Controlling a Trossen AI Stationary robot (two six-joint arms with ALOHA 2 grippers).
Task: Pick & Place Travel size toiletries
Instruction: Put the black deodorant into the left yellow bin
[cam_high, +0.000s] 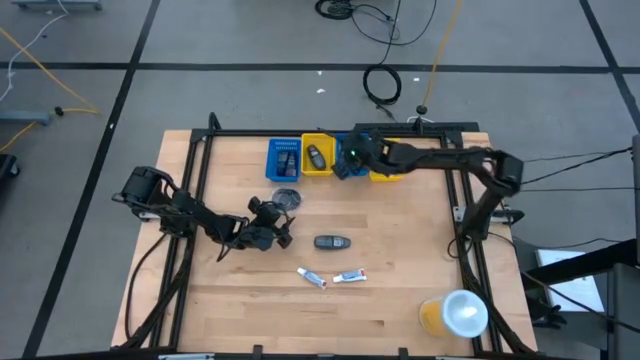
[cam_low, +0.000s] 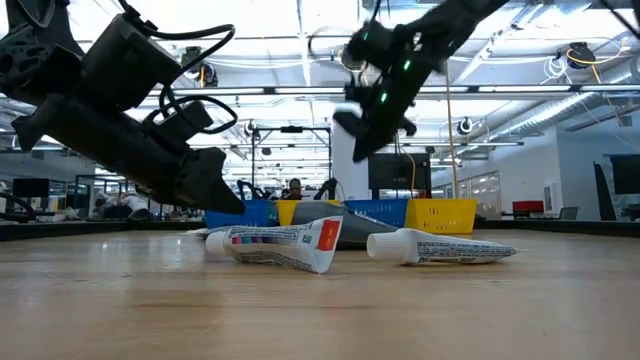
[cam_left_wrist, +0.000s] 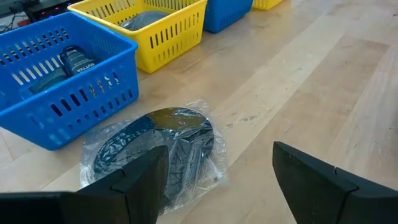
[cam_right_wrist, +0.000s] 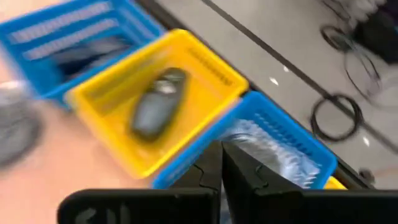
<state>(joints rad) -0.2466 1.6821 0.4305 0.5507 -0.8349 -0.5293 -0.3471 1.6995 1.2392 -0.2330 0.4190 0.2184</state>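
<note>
A round dark disc in a clear pouch lies flat on the table, just ahead of my open left gripper, which hovers low. A dark bottle and two white tubes lie nearer the table's near edge. The tubes fill the foreground in the low view. My right gripper is shut and raised over a blue bin that holds a clear-wrapped item. Nothing shows between its fingers.
Several bins stand in a row at the far edge: a blue one with dark bottles, a yellow one with a dark grey item, another blue one and another yellow one. A yellow cup with a white lid stands at the near right corner.
</note>
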